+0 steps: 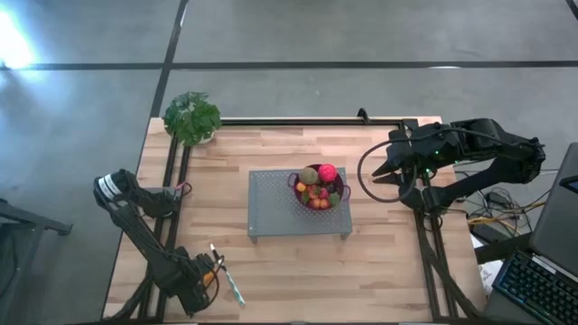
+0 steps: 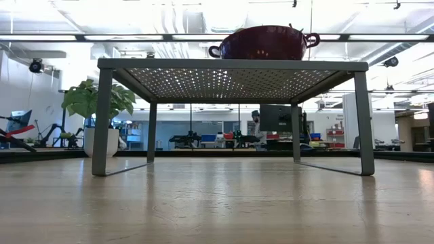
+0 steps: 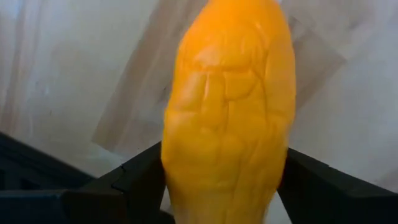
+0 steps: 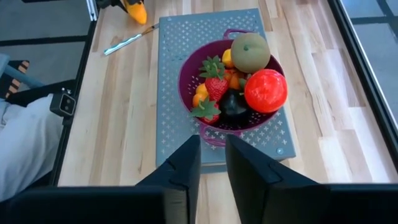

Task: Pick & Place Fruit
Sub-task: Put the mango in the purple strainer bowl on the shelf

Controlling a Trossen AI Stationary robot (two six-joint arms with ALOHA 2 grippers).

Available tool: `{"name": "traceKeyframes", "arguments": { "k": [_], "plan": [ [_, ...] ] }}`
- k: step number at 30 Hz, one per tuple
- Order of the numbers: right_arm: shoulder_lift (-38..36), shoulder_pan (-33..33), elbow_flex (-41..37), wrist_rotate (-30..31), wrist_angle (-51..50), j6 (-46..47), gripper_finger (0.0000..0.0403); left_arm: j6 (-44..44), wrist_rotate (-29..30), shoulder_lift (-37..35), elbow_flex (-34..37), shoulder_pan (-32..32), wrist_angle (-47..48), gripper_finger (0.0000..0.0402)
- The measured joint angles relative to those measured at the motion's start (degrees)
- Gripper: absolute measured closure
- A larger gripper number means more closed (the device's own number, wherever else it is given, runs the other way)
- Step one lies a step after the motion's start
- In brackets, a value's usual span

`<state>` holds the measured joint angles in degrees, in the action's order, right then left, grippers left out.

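Observation:
An elongated orange fruit (image 3: 227, 118) sits between the fingers of my left gripper (image 1: 206, 273) near the table's front left corner; it also shows in the right wrist view (image 4: 137, 10). A purple bowl (image 4: 186, 87) on a grey perforated stand (image 4: 180, 37) holds strawberries (image 4: 214, 84), a dark round fruit (image 4: 233, 102), a brown-green oval (image 4: 250, 51) and a pink-red ball (image 4: 265, 90). My right gripper (image 4: 212, 146) hangs high, to the right of the bowl, tilted down at it. Its fingers are a narrow gap apart with nothing between them. My left gripper has the orange fruit's two long sides (image 3: 171, 168) between its two fingers (image 3: 134, 180), which point down and lie across the fruit. The fruit fills the whole gap. Whether it rests on the table, I cannot tell.
A slim knife (image 1: 230, 284) lies on the table just right of my left gripper. A potted plant (image 1: 191, 116) stands at the far left corner. Bare wood lies in front of the stand and on both sides of it. A keyboard (image 1: 542, 284) lies beyond the table's right edge.

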<state>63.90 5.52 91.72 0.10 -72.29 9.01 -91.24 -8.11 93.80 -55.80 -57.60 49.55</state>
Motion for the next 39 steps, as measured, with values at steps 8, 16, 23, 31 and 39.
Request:
{"name": "traceKeyframes", "arguments": {
  "k": [8, 16, 23, 31, 39],
  "plan": [
    [0.02, -0.02, -0.02, -0.01, 0.56, -2.15, 0.0355, 0.19, 3.09, -3.05, -2.41, 0.11, 0.40, 0.0199],
    [0.02, -0.02, -0.02, -0.07, 0.31, 0.29, 0.0367, 1.42, 11.47, -8.49, -2.68, 0.10, 0.68, 0.0187],
    [-0.02, 0.62, -0.02, -0.24, -0.36, 0.68, 0.0359, 7.45, 25.76, -16.08, -2.68, 0.11, 0.36, 0.0190],
    [-0.04, 3.08, -2.66, -0.36, 7.29, -0.50, 0.0344, 24.43, 54.49, -22.47, -2.68, 0.17, -8.89, 0.0189],
    [-0.04, 4.11, -4.79, -0.55, 8.30, 0.01, 0.0335, 69.30, 71.42, -22.97, -2.68, 3.69, -39.25, 0.0189]
  ]
}}
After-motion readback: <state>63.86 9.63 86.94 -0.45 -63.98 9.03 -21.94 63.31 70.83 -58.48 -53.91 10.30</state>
